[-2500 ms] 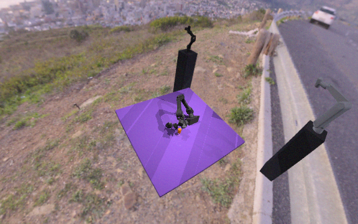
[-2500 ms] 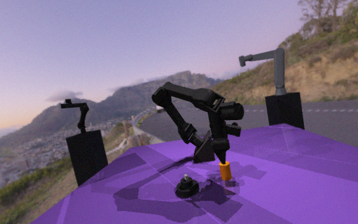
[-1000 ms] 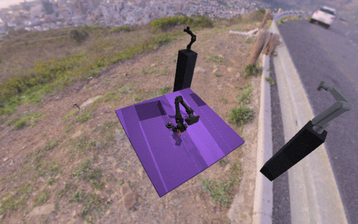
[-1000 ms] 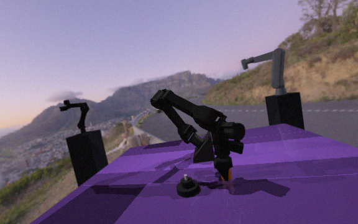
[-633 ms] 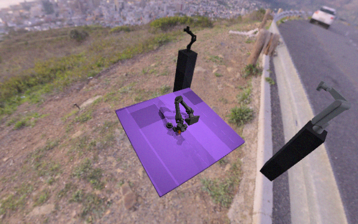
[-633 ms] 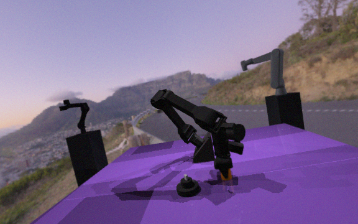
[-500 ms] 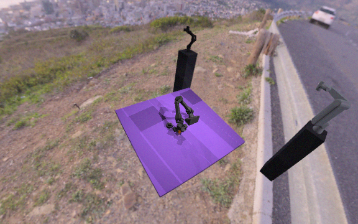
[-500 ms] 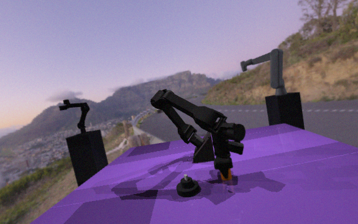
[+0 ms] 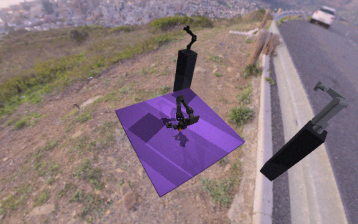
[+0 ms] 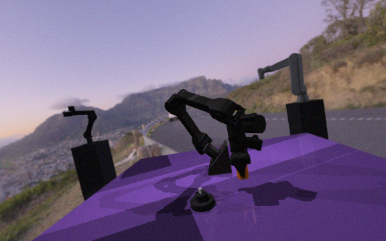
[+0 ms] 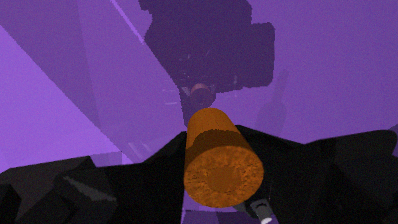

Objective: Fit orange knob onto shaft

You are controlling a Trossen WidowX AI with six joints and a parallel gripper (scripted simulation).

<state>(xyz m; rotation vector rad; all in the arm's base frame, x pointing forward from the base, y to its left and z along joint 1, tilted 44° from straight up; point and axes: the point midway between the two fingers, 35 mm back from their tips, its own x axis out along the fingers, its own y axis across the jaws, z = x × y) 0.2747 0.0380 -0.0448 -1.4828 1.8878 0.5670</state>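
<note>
The orange knob [image 9: 179, 129] [image 10: 243, 174] [image 11: 223, 177] is upright between the fingers of my gripper [image 9: 179, 127] [image 10: 241, 169] [image 11: 210, 133], which is shut on it. The knob hangs a little above the purple table [image 9: 160, 174] [image 10: 300, 217], with its reflection separate below it. Its underside and hole are hidden. The black round pedestal [image 9: 169, 125] [image 10: 202, 203] stands on the table, to the left of the knob in the top and exterior views. The silver shaft [image 10: 200, 190] [image 11: 265, 219] points up from it, and shows partly behind the right finger in the wrist view. The side its flat faces cannot be told.
My arm's dark wedge-shaped base [image 9: 193, 120] [image 10: 222, 162] stands on the table behind the knob in the exterior view. Beyond the table, a small black arm [image 9: 192, 38] [image 10: 90, 124] and a grey arm [image 9: 328, 107] [image 10: 296, 73] stand on black pillars.
</note>
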